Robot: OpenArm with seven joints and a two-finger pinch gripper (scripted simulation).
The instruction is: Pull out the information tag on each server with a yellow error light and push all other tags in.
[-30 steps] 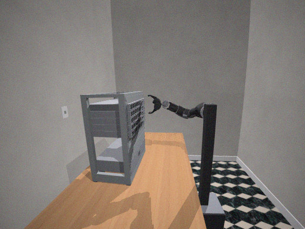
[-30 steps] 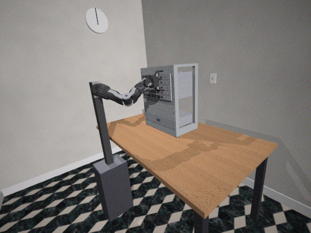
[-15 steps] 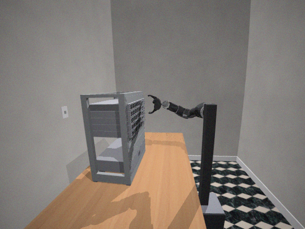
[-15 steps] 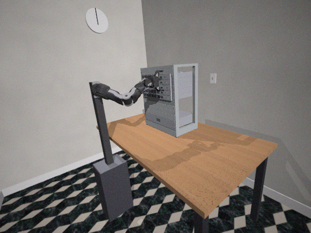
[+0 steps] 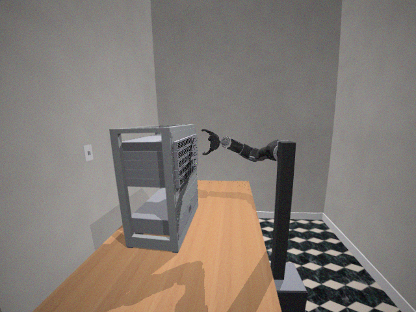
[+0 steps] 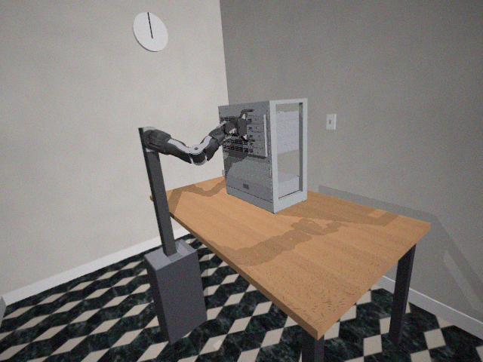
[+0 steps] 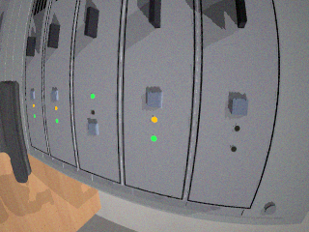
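From the top view, our black two-finger pincer (image 5: 207, 142) is spread wide and holds nothing, just beside the front of the grey metal server rack (image 5: 117, 157) on the wooden desk (image 5: 228, 242). From the side view, we reach high so we can aim at the small tags. Up close, the server with a yellow light (image 7: 154, 119) has its grey square tag (image 7: 154, 99) right above. Other tags crowd nearby.
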